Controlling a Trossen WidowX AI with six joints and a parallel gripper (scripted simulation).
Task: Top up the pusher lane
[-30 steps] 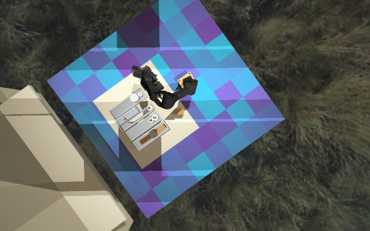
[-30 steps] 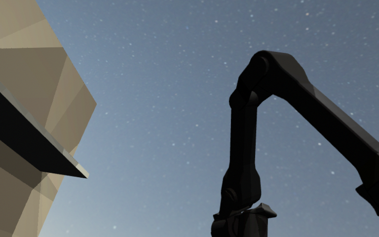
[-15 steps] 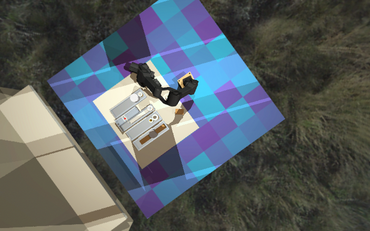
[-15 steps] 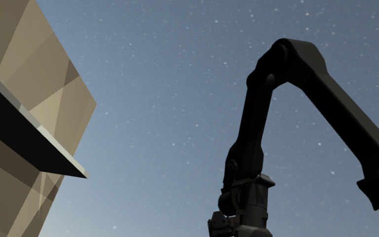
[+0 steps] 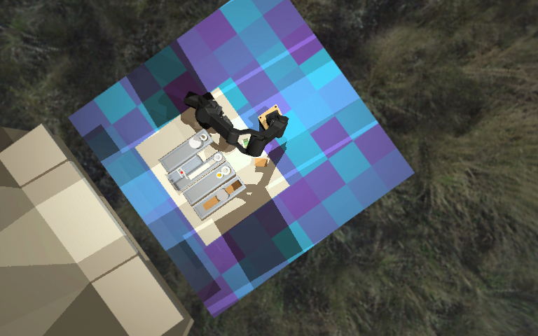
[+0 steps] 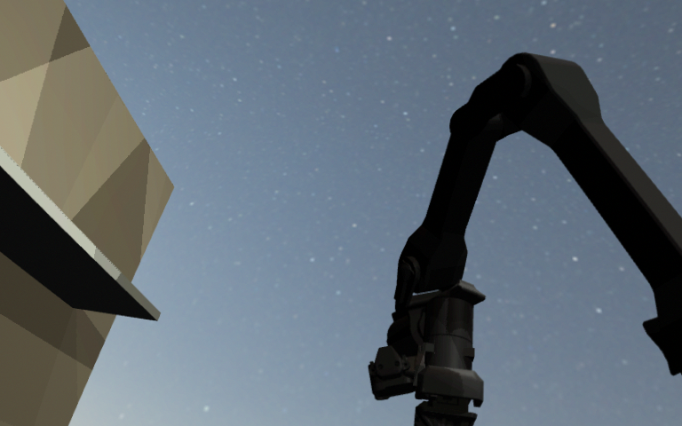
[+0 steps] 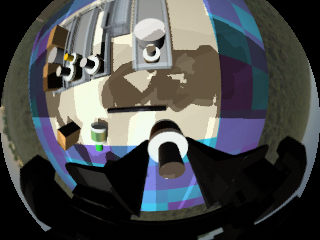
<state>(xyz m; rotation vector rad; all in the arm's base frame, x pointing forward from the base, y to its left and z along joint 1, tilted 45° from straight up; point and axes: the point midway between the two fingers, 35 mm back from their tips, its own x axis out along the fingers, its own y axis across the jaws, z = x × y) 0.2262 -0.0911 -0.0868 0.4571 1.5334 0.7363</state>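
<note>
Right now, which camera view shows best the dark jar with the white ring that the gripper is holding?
The wrist view: the dark jar with the white ring appears whole between the black gripper's fingers. In the top view the arm covers it; the exterior view cuts off below the wrist, so it shows none of it.

In the top view, four parallel lanes stand on the counter (image 5: 158,140) (image 7: 195,37), side by side along its lower-left edge. The first lane (image 5: 178,152) (image 7: 137,56), nearest the upper-left edge, contains a wide cylinder (image 5: 195,142) (image 7: 149,31) and a small jar (image 5: 204,136) (image 7: 151,53). The third contains two jars. The fourth, toward the bottom corner, contains a cylinder between two blocks. A loose block (image 5: 260,161) (image 7: 68,135) lies near the upper-right edge.
</note>
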